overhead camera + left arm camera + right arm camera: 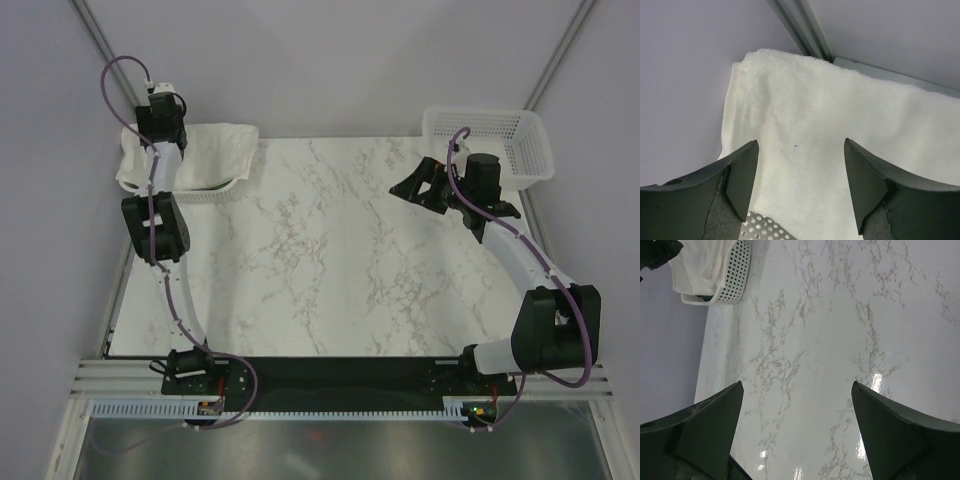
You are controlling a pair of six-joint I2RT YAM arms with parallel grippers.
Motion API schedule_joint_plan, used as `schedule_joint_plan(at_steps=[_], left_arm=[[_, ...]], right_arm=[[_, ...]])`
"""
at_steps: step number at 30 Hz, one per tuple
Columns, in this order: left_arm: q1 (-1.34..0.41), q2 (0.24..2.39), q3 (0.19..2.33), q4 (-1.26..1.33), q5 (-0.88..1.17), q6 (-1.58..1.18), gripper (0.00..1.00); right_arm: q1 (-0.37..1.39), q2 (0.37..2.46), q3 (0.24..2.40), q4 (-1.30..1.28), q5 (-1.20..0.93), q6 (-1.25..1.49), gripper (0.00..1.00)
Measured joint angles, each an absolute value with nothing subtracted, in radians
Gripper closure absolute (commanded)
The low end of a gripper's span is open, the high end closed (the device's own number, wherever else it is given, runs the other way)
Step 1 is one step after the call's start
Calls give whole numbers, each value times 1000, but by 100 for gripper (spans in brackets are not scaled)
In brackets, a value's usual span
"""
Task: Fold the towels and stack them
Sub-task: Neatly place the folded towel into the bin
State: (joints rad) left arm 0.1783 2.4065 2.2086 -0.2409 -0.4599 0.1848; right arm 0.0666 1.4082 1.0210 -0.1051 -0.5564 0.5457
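Note:
A white towel [215, 150] lies draped over the white mesh basket [222, 189] at the back left corner of the table. In the left wrist view the white towel [840, 115] fills the space under my left gripper [800, 142]. Its jaws stand apart above the cloth and hold nothing. From above, the left gripper [163, 100] hangs over the towel's left end. My right gripper [408, 188] hovers open over the bare marble at the right, well away from the towel [700, 265]. A bit of green cloth shows under the white towel.
A second white mesh basket [490, 140] stands at the back right corner. The marble tabletop [320, 260] stretches between the two arms. Grey walls close the left and right sides. The left basket's perforated rim [762, 227] shows just under the left fingers.

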Motion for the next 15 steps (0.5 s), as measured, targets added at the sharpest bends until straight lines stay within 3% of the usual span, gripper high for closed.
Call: schedule_joint_plan(at_steps=[8, 15], left_arm=[[38, 2228, 2133, -297, -380, 75, 22], [-99, 2109, 1931, -357, -249, -95, 24]], right_arm=[[67, 1386, 1008, -105, -542, 548, 2], [69, 1341, 1007, -115, -537, 557, 2]])
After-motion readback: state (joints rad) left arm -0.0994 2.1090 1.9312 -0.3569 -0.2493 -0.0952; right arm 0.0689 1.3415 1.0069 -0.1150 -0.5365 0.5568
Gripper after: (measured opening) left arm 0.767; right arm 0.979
